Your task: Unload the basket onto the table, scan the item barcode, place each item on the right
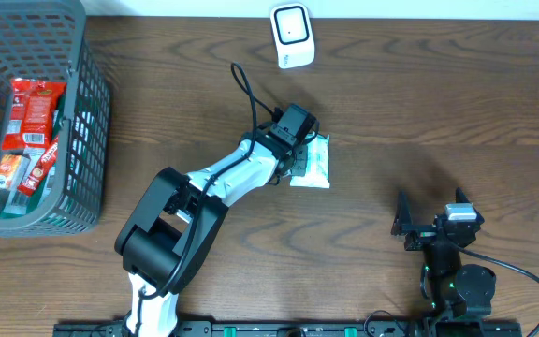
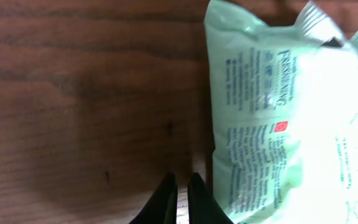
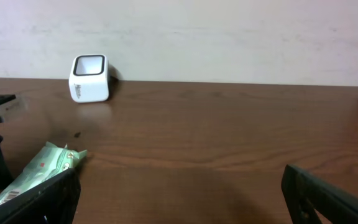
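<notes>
Light in the overhead view is even and fairly bright, apparently coming from above. The brown worktop [image 1: 391,103] carries only faint, soft shadows, with one dim patch right of centre, and detail is sharp across the frame. In the left wrist view the packet [image 2: 291,124] is overexposed toward the right edge, its print washed out and blurred. A broad soft shadow darkens the wood at centre left. The right wrist view is slightly soft: the wall [image 3: 229,31] is pale and evenly lit, the scanner [image 3: 90,78] is reasonably crisp, and the jaws in the lower corners are dark, unfocused shapes.
</notes>
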`<state>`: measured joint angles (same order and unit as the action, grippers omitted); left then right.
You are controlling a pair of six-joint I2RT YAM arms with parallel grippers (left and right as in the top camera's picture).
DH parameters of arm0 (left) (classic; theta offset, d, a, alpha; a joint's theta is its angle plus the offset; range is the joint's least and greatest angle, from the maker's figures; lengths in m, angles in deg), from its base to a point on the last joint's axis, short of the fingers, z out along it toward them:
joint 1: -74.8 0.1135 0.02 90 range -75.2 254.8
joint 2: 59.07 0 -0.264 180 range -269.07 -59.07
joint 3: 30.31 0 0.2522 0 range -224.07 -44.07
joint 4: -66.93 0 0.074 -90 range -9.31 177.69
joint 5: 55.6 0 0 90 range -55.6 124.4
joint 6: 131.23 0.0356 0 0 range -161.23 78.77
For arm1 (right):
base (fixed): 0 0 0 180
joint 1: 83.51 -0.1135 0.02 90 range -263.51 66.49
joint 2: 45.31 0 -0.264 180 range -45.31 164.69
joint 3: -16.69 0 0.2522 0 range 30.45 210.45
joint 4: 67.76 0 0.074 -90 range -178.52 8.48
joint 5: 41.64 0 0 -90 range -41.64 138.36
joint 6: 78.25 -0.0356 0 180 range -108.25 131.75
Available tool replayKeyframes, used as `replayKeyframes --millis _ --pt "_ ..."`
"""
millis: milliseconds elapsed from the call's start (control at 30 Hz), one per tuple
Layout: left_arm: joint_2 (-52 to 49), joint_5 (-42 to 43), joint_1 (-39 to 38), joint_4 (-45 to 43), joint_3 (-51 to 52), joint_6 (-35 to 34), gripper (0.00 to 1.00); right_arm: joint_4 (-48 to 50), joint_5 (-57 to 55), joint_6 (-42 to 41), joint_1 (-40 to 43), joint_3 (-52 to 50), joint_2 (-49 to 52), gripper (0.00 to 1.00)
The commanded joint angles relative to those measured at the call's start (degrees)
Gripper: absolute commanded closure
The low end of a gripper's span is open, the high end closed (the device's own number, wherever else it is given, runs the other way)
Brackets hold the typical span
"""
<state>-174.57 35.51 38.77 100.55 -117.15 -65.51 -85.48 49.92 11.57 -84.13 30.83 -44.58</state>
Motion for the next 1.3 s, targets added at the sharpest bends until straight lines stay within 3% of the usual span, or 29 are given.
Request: replayKeyframes --millis 0,167,300,833,1267 --pt "-0.4 -1.2 -0.2 -0.9 0.8 -1.1 0.9 -0.2 0.2 0.6 0.6 -0.1 -0.2 0.01" --pt "-0.4 -1.1 -0.4 -4.3 0.8 -1.2 0.9 -0.2 0.2 0.6 0.6 -0.1 -0.2 0.01" --pt "-0.4 -0.2 -0.7 -3.7 0.8 -3.3 0.9 -0.2 0.2 0.6 0.6 -0.1 -0.2 0.01" --pt "1.1 2.9 -2.6 -3.7 0.7 -1.5 0.9 -0.2 0.2 0.6 0.6 -0.1 -0.2 0.01" --pt "2.5 -2.3 -2.0 -3.8 0.8 -0.9 0.85 -0.2 0.2 0.6 0.6 -0.1 -0.2 0.01"
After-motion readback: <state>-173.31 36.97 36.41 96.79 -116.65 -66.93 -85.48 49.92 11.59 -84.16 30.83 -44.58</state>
